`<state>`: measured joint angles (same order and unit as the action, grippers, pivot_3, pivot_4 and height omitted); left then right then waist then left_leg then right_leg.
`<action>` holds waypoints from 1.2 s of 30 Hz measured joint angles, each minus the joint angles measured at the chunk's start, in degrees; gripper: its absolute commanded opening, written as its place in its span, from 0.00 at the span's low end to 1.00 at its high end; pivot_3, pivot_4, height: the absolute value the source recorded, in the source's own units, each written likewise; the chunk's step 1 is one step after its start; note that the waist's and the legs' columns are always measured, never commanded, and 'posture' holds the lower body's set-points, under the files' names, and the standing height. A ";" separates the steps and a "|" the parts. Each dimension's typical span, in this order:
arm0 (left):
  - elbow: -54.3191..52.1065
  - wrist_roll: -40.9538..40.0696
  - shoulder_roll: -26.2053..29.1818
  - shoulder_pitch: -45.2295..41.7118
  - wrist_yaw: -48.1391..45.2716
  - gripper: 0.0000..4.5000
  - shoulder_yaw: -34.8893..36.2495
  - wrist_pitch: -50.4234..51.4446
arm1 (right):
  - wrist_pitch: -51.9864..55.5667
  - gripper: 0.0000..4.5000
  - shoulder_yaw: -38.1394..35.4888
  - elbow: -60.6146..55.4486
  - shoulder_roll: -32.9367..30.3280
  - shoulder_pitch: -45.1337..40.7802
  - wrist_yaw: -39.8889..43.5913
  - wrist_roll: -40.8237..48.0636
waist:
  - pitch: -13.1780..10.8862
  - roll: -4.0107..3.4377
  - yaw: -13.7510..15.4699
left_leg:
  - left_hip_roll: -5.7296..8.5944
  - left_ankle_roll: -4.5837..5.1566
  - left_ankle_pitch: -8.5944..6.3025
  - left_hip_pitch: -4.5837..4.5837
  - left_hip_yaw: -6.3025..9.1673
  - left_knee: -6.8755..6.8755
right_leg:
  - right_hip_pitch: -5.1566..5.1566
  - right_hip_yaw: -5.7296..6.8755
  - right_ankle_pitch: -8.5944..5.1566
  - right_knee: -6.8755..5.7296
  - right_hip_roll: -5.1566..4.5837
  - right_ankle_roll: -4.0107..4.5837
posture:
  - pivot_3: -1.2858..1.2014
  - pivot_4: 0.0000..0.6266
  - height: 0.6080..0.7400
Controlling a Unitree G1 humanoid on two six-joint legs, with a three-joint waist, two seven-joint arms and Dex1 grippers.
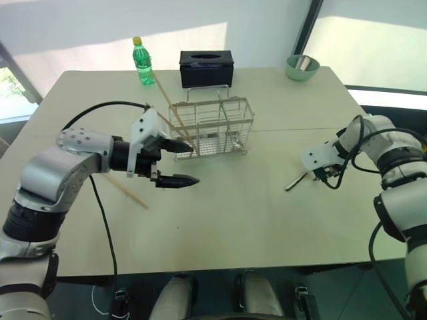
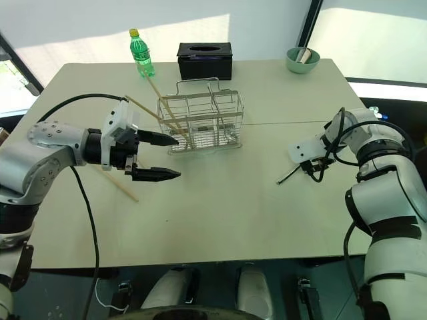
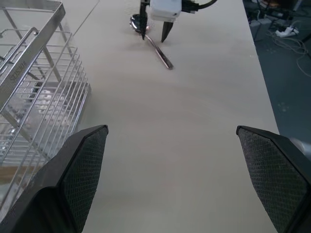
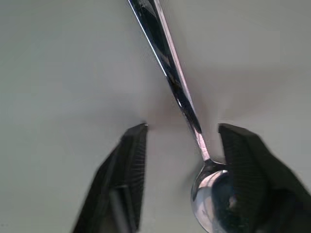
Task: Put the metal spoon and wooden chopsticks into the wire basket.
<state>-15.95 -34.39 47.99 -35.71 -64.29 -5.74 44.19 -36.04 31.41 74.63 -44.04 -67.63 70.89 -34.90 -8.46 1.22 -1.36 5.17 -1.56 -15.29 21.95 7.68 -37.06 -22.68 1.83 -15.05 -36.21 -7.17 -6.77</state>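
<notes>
The metal spoon (image 1: 294, 183) lies flat on the table at the right, its handle pointing toward the near left. My right gripper (image 1: 321, 177) points down over its bowl end. In the right wrist view the fingers (image 4: 129, 165) stand apart, one on each side of the spoon's neck (image 4: 167, 63), with a gap still showing. The wire basket (image 1: 213, 127) stands mid-table with two wooden chopsticks (image 1: 164, 94) leaning out of its left side. Another chopstick (image 1: 128, 191) lies on the table under my left arm. My left gripper (image 1: 193, 162) hovers open and empty by the basket's near left corner.
A green bottle (image 1: 142, 61), a black tissue box (image 1: 206, 68) and a green bowl (image 1: 302, 67) stand along the far side of the table. A seam runs across the table (image 1: 287, 130) to the right of the basket.
</notes>
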 measured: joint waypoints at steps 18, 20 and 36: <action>2.93 0.11 -1.90 -1.24 1.04 1.00 0.77 -0.66 | -0.50 0.01 -10.42 -5.69 0.30 3.05 12.13 14.42 | -0.01 -0.02 0.02 | -0.03 -0.25 0.14 0.03 0.00 0.03 | -0.04 -0.05 0.02 -0.02 0.04 -0.02 | 0.52 0.24 0.40; 3.47 0.07 -2.04 -1.60 1.16 1.00 1.70 -0.83 | 5.69 0.01 -13.62 -17.19 -0.18 8.36 17.47 25.11 | -0.01 -0.02 0.12 | -0.05 -0.22 0.12 0.06 0.03 0.00 | -0.03 -0.05 0.02 -0.01 0.04 -0.02 | 0.52 0.24 0.40; 10.58 1.96 -4.19 -6.41 1.24 1.00 4.24 -3.94 | 68.11 0.01 -39.02 -69.53 10.76 14.51 -20.09 65.24 | 0.11 0.07 0.64 | -0.03 0.02 0.00 0.38 0.29 -0.03 | -0.33 -0.04 0.17 0.02 -0.02 0.20 | 0.52 0.24 0.40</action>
<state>-5.37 -32.43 43.81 -42.12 -63.05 -1.50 40.25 32.07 -7.61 5.10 -33.28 -53.12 50.80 30.33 -8.35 1.29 -0.72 5.14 -1.54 -15.29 22.33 7.96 -37.09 -23.01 1.79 -14.87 -36.20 -7.19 -6.57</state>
